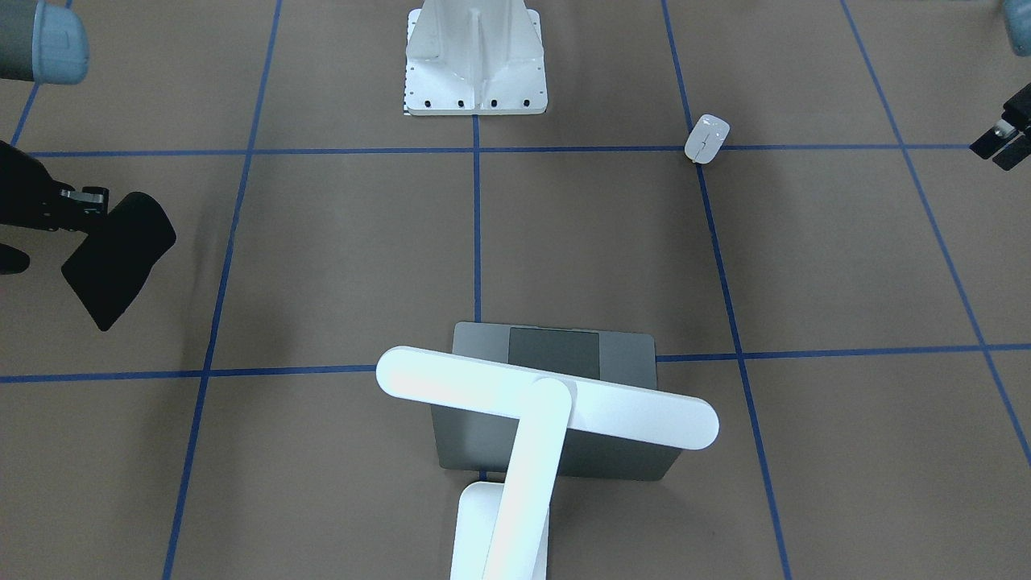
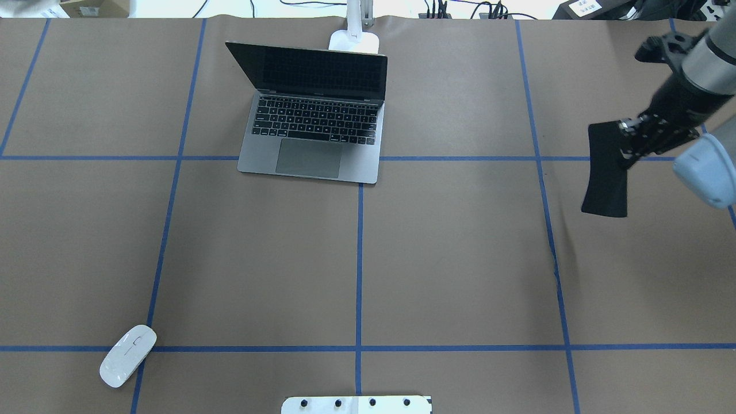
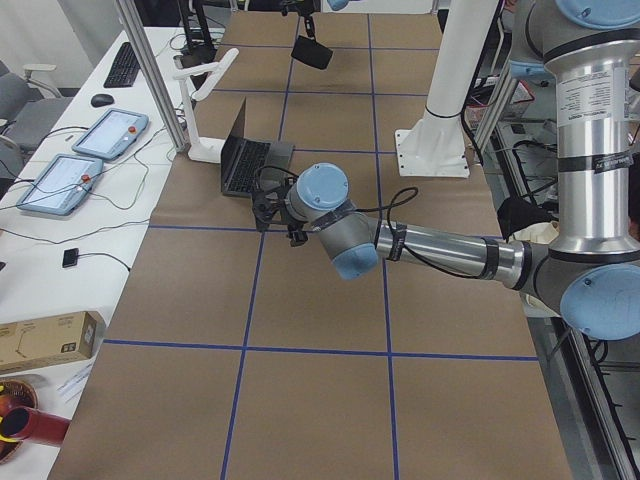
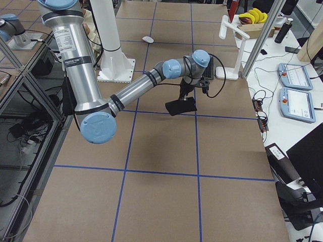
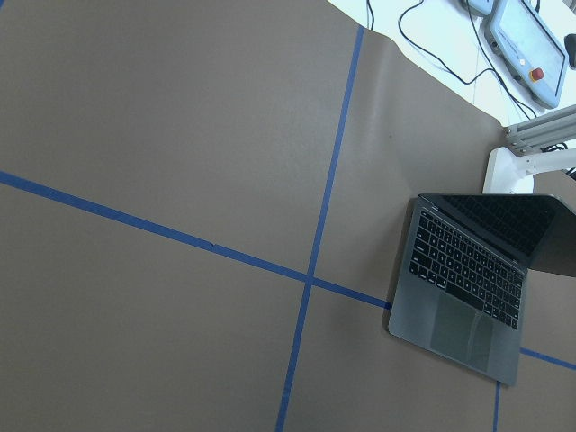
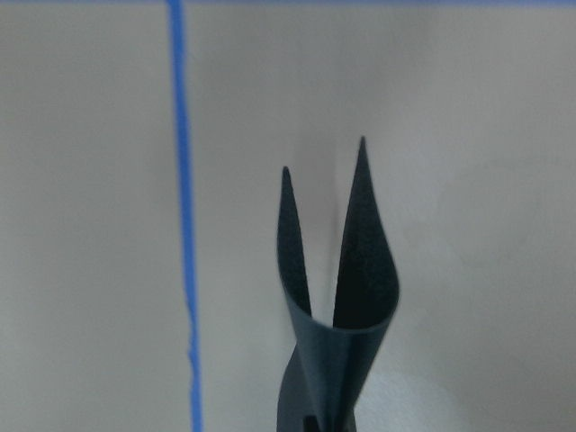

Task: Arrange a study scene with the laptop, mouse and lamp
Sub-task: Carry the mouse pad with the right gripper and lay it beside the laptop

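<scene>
The laptop (image 2: 313, 132) stands open at the far middle of the table, screen dark. Behind it rises the lamp (image 1: 548, 395), its white base (image 2: 353, 40) at the table's far edge and its bar head over the lid. At the near left, on a blue tape line, lies the white mouse (image 2: 127, 355). My right gripper (image 2: 627, 141) hangs above the far right, shut on a black mat (image 2: 605, 178) that droops folded from it (image 6: 346, 297). My left gripper (image 1: 999, 149) hovers left of the mouse, its two fingers apart and holding nothing.
A white bolted pedestal (image 1: 475, 60) stands at the robot's side of the table. Blue tape lines grid the brown surface. Beyond the far edge are cables and tablets (image 5: 526, 45) on a white bench.
</scene>
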Controlling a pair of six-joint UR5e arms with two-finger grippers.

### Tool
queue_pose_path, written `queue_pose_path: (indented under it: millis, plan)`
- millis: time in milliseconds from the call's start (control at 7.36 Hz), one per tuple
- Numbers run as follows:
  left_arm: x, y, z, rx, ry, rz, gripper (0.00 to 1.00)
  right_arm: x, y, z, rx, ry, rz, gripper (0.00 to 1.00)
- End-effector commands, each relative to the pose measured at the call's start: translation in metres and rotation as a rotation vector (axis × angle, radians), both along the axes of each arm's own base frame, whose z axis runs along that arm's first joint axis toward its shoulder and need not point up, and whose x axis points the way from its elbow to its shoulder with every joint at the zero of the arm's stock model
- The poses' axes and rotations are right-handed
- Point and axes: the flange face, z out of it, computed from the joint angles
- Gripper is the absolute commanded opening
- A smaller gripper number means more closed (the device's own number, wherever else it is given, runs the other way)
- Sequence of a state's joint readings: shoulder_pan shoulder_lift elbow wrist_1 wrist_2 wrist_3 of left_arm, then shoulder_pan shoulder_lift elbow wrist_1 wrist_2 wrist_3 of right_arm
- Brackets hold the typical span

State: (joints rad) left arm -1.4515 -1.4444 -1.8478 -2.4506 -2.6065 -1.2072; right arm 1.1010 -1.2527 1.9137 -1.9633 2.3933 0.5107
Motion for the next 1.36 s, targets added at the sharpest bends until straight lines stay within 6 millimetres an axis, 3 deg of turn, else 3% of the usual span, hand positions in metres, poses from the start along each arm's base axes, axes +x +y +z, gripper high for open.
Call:
queue_pose_path:
  millis: [0,136,408,815,1223]
  plan:
    - [-0.001,-0.001,0.002,-0.001,-0.001,-0.001,0.98,-0.037,-0.009,-0.065,0.002,0.017,0.078,0.00]
    - [-0.002,-0.001,0.002,0.000,-0.001,-0.002,0.98,-0.060,-0.010,-0.091,-0.005,0.031,0.117,0.00]
    - [-0.005,0.000,0.000,0.003,0.000,-0.010,0.98,-0.089,-0.010,-0.124,0.002,0.036,0.159,0.00]
    - [-0.010,0.000,-0.001,0.005,0.000,-0.021,0.98,-0.154,-0.028,-0.173,0.020,0.003,0.234,0.00]
    - [-0.011,-0.001,-0.002,0.008,0.000,-0.024,0.98,-0.185,-0.041,-0.200,0.043,0.019,0.259,0.00]
